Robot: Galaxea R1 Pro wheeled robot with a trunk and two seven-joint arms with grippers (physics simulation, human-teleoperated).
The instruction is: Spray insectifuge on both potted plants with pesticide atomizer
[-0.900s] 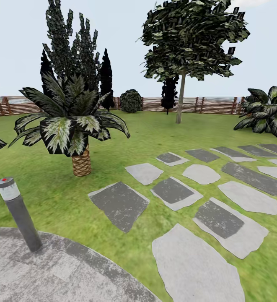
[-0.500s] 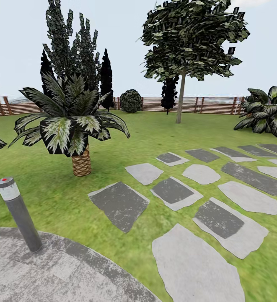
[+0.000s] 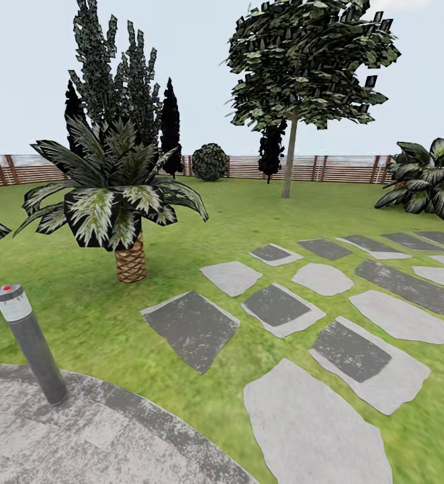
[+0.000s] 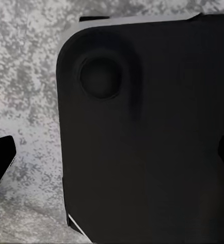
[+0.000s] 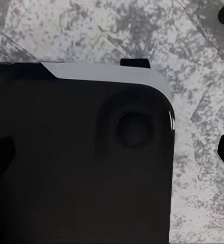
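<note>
Facing the garden [image 3: 248, 222] from grey paving [image 3: 80, 437] — lamp [image 3: 30, 343] near left, palm [image 3: 117, 195] beyond, stepping stones [image 3: 316, 316] right; I cannot tell either gripper's opening — dark panels block both wrist views.

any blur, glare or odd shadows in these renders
Head view: flat even light, no cast shadows under the palm or bollard lamp; far fence soft. Both wrist views: a dark robot body panel looms close, speckled paving looks blurry; no glare.

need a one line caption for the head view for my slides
Garden lawn with stepping stones, a short palm, a grey bollard lamp on round paving, and a wooden slat fence behind.
</note>
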